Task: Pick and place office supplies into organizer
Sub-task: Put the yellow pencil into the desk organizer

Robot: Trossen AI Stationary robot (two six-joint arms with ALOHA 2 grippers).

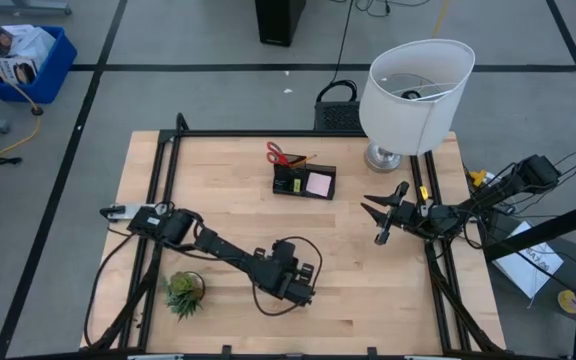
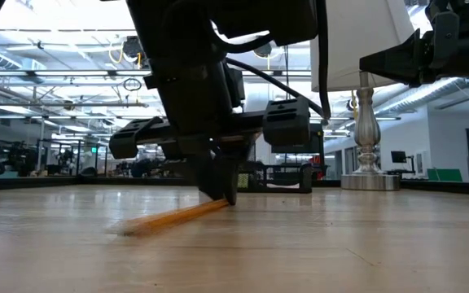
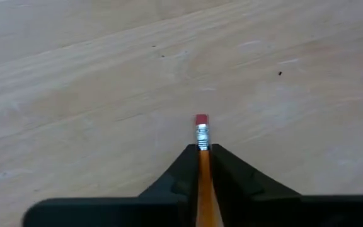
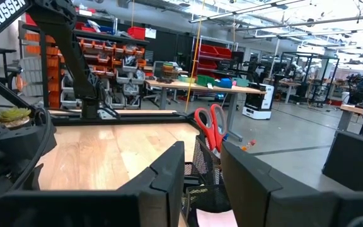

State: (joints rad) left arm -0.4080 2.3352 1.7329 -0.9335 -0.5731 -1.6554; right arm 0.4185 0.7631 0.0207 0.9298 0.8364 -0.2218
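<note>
One pencil pinched, the caddy yet to reach

Two arms share the wooden table (image 1: 238, 230), and only the left one is at work. Its gripper (image 1: 300, 290) sits low over the boards near the table's front edge, fingers (image 3: 238, 180) clamped on an orange pencil (image 3: 201, 161). The eraser end pokes out just ahead of the fingertips. In the low view the pencil's far end slants down and rests on the wood, so the pencil is gripped but not lifted clear.

The organizer (image 1: 304, 181) stands well ahead of this gripper, toward the far side of the table, near the base of the white lamp (image 1: 413, 95). Red scissors (image 1: 279, 154) and a pink sticky-note pad (image 1: 318, 183) are already in or at it. A small potted plant (image 1: 183, 292) stands off to the gripper's outer side.

By my reading, the step in hand is the pick of the pencil. The next move calls for a lift straight up until the trailing tip leaves the boards. Then comes a carry forward to the caddy and a turn that stands the pencil over an open compartment.

The right gripper (image 1: 386, 215) waits raised, off to one side of the caddy, its jaws set apart and holding nothing.
</note>
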